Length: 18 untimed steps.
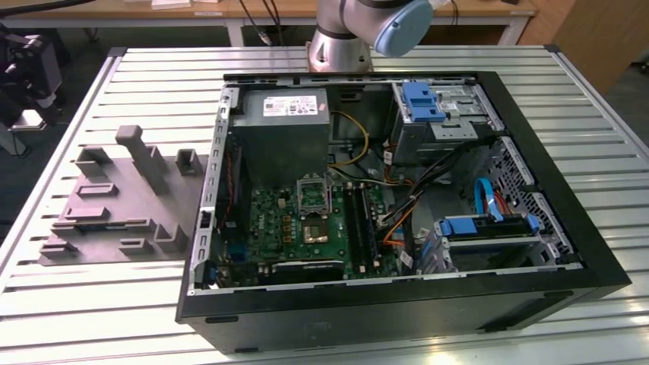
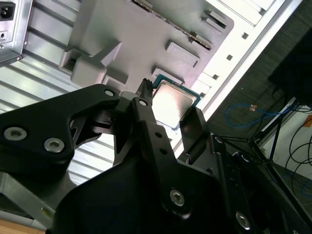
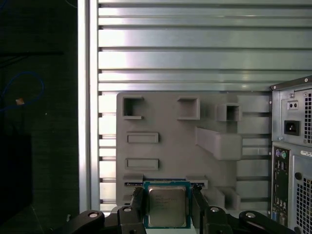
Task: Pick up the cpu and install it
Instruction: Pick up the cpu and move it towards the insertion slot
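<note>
The gripper (image 3: 167, 202) is closed on the cpu (image 3: 166, 206). Its two dark fingers (image 3: 138, 204) press against opposite edges, so the metal lid faces outward and the chip stays flat. In the second wrist view the same chip (image 2: 175, 103) sits squarely between the finger ends, hanging in the air above the grey fixture tray (image 2: 136, 34), not resting in any of its pockets. Judging by how small the tray (image 3: 170, 136) looks behind the chip, the chip is held well clear of it. In the exterior view the tray (image 1: 102, 220) lies on the slatted counter (image 1: 102, 312), just beside the open computer case (image 1: 598, 251) on the exterior view's left. The motherboard (image 1: 304, 228) lies exposed in the case with its socket frame (image 1: 313, 196) uncovered, apparently ready to receive the chip, so installation has not happened yet.
</note>
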{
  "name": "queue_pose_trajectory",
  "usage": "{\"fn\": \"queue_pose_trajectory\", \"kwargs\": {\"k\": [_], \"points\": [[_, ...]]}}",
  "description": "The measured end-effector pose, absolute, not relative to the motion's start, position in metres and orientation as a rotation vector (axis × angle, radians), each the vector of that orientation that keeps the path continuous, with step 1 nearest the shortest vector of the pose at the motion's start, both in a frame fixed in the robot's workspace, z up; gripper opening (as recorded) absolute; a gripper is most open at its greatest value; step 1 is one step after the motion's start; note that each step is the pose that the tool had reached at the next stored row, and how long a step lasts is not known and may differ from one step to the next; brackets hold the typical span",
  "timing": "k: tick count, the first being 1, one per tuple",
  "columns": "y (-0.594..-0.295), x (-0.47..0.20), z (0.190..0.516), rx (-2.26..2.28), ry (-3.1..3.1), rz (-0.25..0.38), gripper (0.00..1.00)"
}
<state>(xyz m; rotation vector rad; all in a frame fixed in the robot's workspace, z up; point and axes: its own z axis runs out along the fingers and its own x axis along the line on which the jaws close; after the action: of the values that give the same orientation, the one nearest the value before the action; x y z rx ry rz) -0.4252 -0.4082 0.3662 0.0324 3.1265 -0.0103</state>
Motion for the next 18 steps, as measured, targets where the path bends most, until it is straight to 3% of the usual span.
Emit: {"fn": "queue_pose_trajectory", "kwargs": {"k": [18], "points": [[-0.4082, -0.4203, 0.3662, 0.032, 3.126, -0.01, 0.47]]}}
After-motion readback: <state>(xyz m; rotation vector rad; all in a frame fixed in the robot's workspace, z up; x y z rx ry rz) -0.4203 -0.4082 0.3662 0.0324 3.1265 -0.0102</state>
